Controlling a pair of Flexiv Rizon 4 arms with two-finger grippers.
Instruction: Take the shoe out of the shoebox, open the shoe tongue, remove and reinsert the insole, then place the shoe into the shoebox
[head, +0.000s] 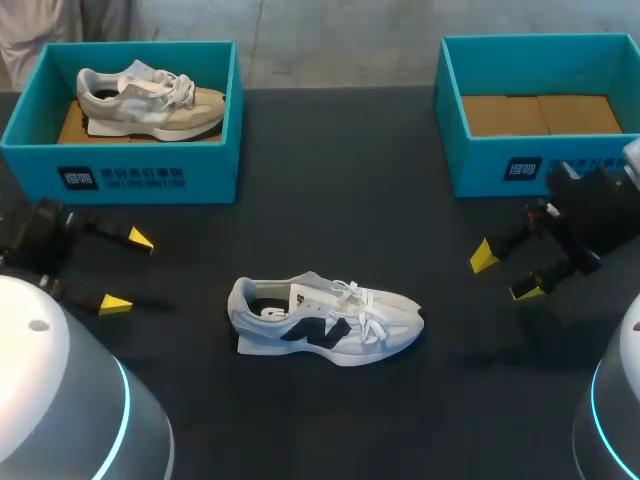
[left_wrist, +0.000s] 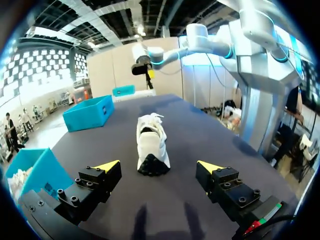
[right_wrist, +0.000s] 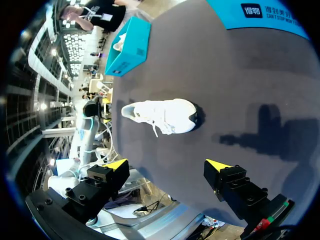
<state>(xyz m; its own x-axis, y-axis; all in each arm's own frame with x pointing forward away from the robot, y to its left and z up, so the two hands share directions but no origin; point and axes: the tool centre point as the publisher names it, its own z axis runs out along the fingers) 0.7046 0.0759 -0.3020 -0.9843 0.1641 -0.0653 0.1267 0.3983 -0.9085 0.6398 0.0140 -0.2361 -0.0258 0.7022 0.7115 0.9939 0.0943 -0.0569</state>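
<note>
The white shoe (head: 325, 322) with the dark side logo stands upright on its sole near the middle of the dark bench (head: 330, 190). It is outside both boxes, with its heel toward your left arm and its toe toward your right arm. Its laces lie loose over the top, and the opening at the heel shows a dark inside.

Your left fingers (head: 140, 240) are spread wide and hold nothing. They hang low over the bench, well apart from the shoe. In the left wrist view the shoe (left_wrist: 152, 142) sits straight ahead of them, heel first.

Your right fingers (head: 484, 257) are also spread and empty, just in front of the right shoebox (head: 480, 160) and apart from the shoe. In the right wrist view the shoe (right_wrist: 162, 115) lies ahead of them, side-on.

The right shoebox is a teal box with no lid, and only its brown cardboard floor shows inside. The left shoebox (head: 140, 175) is also teal and stands at the far left of the bench. It holds a second shoe (head: 150, 100), beige and white, resting on its sole with the toe toward the middle of the bench.
</note>
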